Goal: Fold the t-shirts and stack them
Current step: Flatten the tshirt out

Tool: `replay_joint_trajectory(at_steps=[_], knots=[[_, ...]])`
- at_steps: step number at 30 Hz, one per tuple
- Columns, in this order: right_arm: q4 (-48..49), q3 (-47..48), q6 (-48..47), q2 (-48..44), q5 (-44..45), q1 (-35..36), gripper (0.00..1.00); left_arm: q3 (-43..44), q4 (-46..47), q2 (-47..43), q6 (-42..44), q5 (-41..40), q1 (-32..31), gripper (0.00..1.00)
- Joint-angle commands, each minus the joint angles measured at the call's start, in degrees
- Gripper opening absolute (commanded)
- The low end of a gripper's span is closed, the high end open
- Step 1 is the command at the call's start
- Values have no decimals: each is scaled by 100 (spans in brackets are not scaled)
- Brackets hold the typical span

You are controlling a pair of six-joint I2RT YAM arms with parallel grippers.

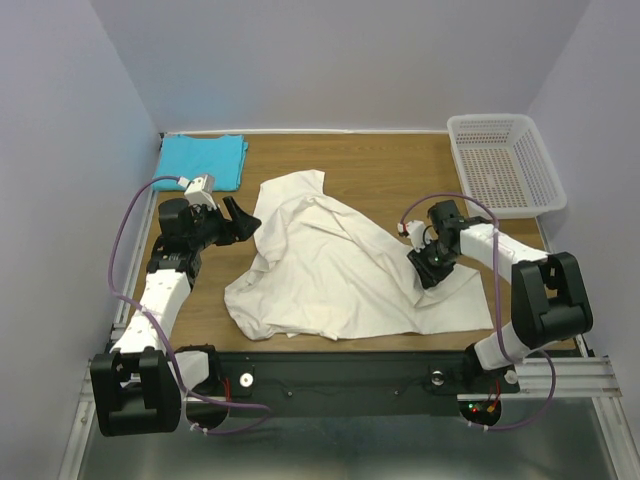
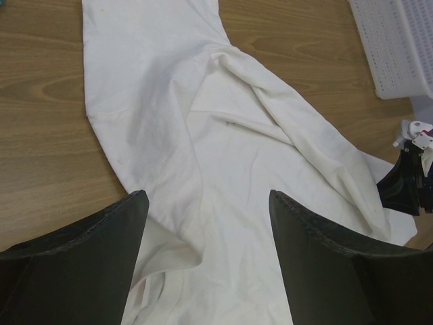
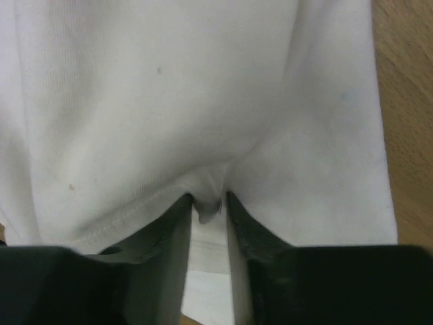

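Observation:
The cream-white t-shirt (image 1: 330, 265) lies crumpled across the middle of the wooden table. The turquoise-blue t-shirt (image 1: 203, 160) lies folded at the far left corner. My left gripper (image 1: 240, 220) is open and empty at the white shirt's left edge; in the left wrist view its fingers (image 2: 108, 250) hover apart over the white cloth (image 2: 223, 169). My right gripper (image 1: 428, 272) is shut on a fold of the white shirt (image 3: 203, 101) on its right side; the pinch (image 3: 208, 203) shows in the right wrist view.
A white plastic mesh basket (image 1: 505, 165) stands at the far right corner, also in the left wrist view (image 2: 399, 40). Bare wood (image 1: 380, 165) shows behind the white shirt. Lilac walls close in the table.

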Motion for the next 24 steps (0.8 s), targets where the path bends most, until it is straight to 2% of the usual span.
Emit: replay_joint_trajectory(at_steps=[1, 4, 5, 10, 16, 24], knots=[[173, -56, 50, -69, -70, -36, 22, -34, 149, -63, 104, 133, 13, 83], [138, 66, 129, -480, 87, -27, 9, -34, 132, -63, 130, 133, 13, 83], [111, 128, 155, -595, 140, -27, 8, -34, 132, -55, 130, 133, 13, 83], [-196, 716, 85, -1088, 597, -27, 6, 9, 132, 33, 139, 133, 13, 83], [-267, 893, 76, -1159, 720, -36, 0, 71, 176, 121, 157, 133, 22, 83], [-117, 894, 147, -1053, 1379, -185, 0, 588, 325, 1025, 306, -139, 13, 83]])
